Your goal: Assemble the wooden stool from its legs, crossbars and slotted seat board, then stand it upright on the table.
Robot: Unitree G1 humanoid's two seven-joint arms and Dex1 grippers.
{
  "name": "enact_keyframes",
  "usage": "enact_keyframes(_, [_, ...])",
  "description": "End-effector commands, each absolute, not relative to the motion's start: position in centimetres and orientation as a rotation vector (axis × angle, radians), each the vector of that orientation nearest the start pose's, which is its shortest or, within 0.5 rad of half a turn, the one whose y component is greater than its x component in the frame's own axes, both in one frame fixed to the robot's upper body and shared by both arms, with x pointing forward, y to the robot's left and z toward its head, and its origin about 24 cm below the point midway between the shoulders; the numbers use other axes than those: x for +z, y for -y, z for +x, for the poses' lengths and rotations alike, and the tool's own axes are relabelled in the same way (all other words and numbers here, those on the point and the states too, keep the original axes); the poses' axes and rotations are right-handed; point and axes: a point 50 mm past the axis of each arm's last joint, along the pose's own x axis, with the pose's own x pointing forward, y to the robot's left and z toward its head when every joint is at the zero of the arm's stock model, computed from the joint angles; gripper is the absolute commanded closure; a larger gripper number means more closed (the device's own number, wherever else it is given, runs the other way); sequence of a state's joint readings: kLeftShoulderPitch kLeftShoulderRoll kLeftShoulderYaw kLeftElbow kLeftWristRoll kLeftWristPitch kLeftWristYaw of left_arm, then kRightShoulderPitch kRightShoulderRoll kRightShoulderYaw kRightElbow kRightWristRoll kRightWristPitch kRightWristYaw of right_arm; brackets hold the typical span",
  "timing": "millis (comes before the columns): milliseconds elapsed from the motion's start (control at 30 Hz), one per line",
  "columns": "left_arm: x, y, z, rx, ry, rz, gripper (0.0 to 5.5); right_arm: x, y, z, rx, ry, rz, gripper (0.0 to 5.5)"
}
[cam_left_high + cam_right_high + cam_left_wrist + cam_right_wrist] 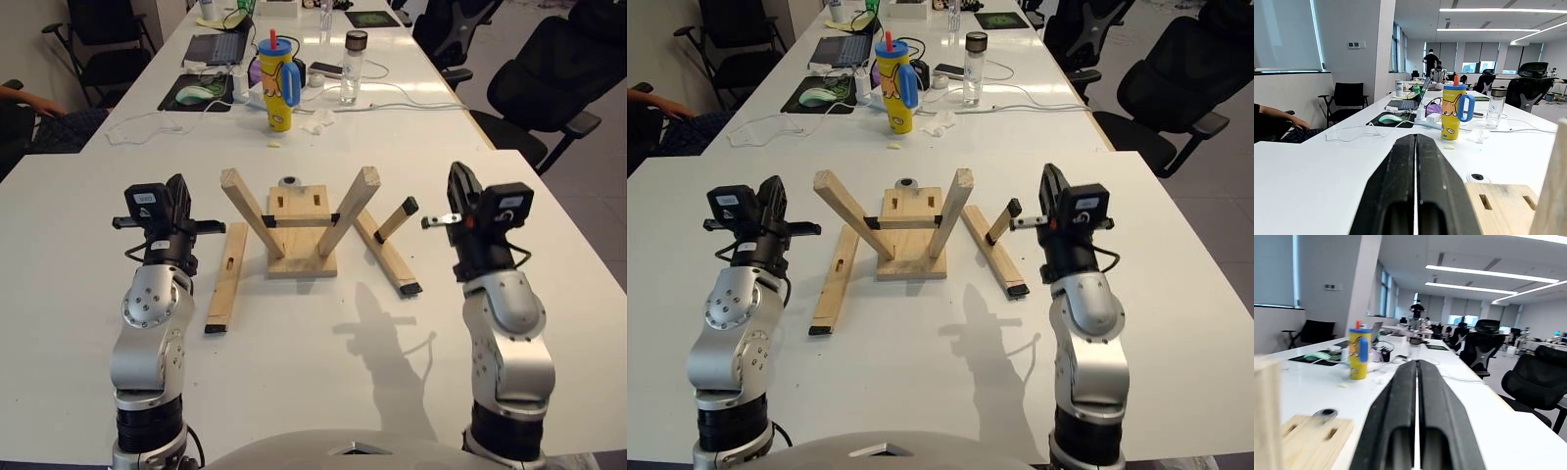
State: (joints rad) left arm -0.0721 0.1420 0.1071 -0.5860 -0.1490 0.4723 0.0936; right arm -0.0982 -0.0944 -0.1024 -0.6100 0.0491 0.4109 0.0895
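Looking from the head view: pale wooden slotted seat board [304, 262] lies flat on the white table [78, 294], with two square wooden legs [250, 211] rising from it, joined by a thin crossbar [302, 221]. One loose leg [227, 276] lies left of the board, a second right of it.
Left wrist view: left gripper [1415, 142] pressed closed, empty, near the board.
Right wrist view: right gripper [1417, 366] likewise closed on nothing.

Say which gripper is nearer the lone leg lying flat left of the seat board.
Left. The left gripper is held well above the table, to the left of the leg; the right gripper is far across the seat board.
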Motion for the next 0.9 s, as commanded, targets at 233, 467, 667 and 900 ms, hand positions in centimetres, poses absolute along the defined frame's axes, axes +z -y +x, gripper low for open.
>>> enact_keyframes(233, [14.5,-13.7,26.0,-0.175,0.13,0.11,5.48,13.6,6.9,25.5,0.548,0.042,-0.043,5.5])
enact_keyframes(467, [12.0,-18.8,25.8,0.036,-0.003,0.066,5.48,11.8,11.5,26.9,0.39,-0.054,-0.153,5.5])
enact_keyframes(667, [13.5,-24.9,28.9,-0.08,-0.045,0.156,5.48,14.2,11.8,29.6,0.419,0.067,-0.157,5.5])
enact_keyframes(900, [11.8,-26.1,26.6,-0.757,-0.476,0.364,5.48,15.3,10.6,31.0,0.661,0.155,-0.183,5.5])
